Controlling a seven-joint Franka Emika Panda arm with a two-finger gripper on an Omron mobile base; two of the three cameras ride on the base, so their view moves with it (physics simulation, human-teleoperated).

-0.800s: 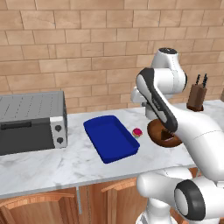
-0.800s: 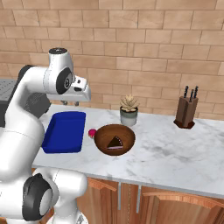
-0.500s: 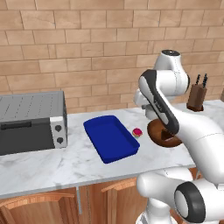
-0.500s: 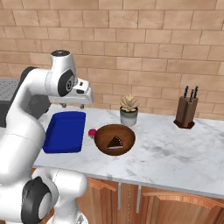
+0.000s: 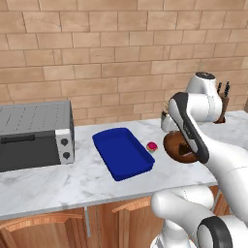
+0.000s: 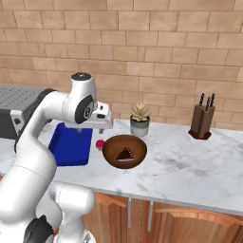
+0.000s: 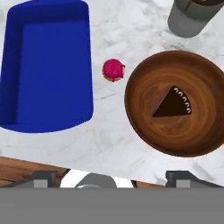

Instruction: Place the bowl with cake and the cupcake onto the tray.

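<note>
The brown bowl [image 7: 177,103] with a dark cake wedge [image 7: 173,103] stands on the marble counter, right of the tiny pink-topped cupcake [image 7: 113,69]. The deep-blue tray [image 7: 46,65] lies left of the cupcake with nothing in it. My gripper [image 7: 113,180] hangs high above the counter, open, its fingertips [image 7: 41,178] wide apart and holding nothing. From the right base view, my hand [image 6: 100,122] is above the cupcake [image 6: 100,144], between tray [image 6: 71,144] and bowl [image 6: 125,151]. In the left base view my arm covers part of the bowl [image 5: 180,151].
A grey toaster oven [image 5: 34,135] stands left of the tray [image 5: 121,152]. A potted plant [image 6: 140,119] sits just behind the bowl. A knife block [image 6: 201,121] stands at the far right by the brick wall. The counter's top lies below my hand.
My arm has swung right and lower, bringing the hand nearer over the cupcake and bowl. Bowl, cupcake and tray have stayed put.
</note>
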